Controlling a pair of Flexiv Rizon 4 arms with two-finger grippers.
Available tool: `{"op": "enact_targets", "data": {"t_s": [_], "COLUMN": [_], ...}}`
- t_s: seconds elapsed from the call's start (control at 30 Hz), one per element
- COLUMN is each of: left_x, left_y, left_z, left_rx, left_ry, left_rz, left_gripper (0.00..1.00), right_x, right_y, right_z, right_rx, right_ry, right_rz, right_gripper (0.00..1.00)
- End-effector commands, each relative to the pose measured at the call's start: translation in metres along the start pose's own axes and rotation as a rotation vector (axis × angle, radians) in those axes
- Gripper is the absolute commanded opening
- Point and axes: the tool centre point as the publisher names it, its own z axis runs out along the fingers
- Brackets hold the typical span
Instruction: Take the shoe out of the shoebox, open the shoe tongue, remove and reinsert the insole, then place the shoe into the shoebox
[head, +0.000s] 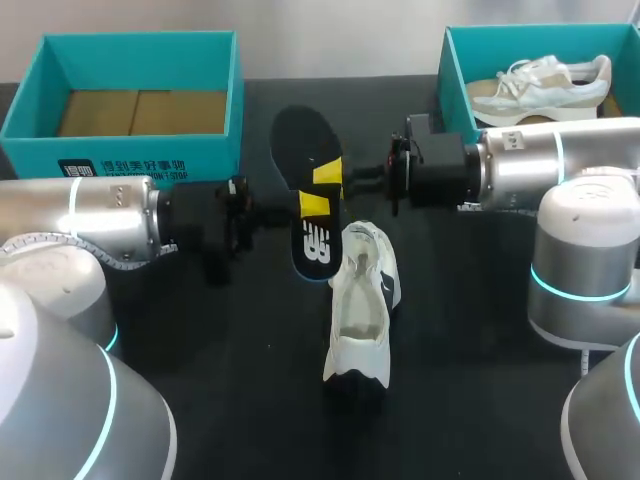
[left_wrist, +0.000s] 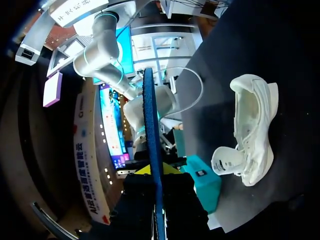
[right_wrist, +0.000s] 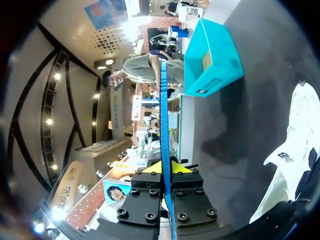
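Over the middle of the table, the black insole (head: 300, 135) is pinched from opposite sides by the left gripper (head: 314, 205) and the right gripper (head: 328, 177), each with its fingers narrowed onto it. The white shoe (head: 365, 300) lies just beside it on the table (head: 250, 400), well apart from the left shoebox (head: 140, 150).

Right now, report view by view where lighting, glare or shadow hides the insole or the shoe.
Head view: the black insole nearly merges with the dark table, only its logo and the yellow fingers marking it; the white shoe stands out. Left wrist view: insole edge-on, shoe evenly lit. Right wrist view: room glare behind the insole's thin edge.
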Motion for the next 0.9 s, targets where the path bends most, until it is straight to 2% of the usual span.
{"op": "enact_targets", "data": {"t_s": [0.03,0.23,0.3,0.33,0.37,0.7,0.9], "left_x": [0.001,0.002,0.004,0.004,0.004,-0.002,-0.001], "left_y": [0.001,0.0,-0.002,-0.003,-0.003,-0.005,-0.006], "left_z": [0.002,0.003,-0.001,-0.003,-0.007,-0.051,-0.066], "left_rx": [0.003,0.005,0.006,0.006,0.004,-0.003,0.001], "left_ry": [-0.002,0.0,0.003,0.005,0.013,0.046,0.068], "left_rz": [0.002,-0.009,-0.016,-0.017,-0.022,-0.039,-0.055], "left_gripper": [0.0,0.0,0.47,0.95,1.0,1.0,1.0], "right_x": [-0.001,0.0,-0.001,-0.002,-0.003,-0.014,-0.018], "right_y": [0.001,0.003,0.002,0.002,0.002,0.001,0.003], "right_z": [0.005,0.006,0.006,0.005,0.005,-0.004,-0.007], "right_rx": [0.004,0.014,0.013,0.012,0.011,0.0,0.001], "right_ry": [0.003,0.006,0.005,0.005,0.005,0.011,0.016], "right_rz": [0.0,-0.009,-0.01,-0.008,-0.006,0.006,0.002], "right_gripper": [0.0,0.0,0.0,0.0,0.0,0.0,0.0]}}
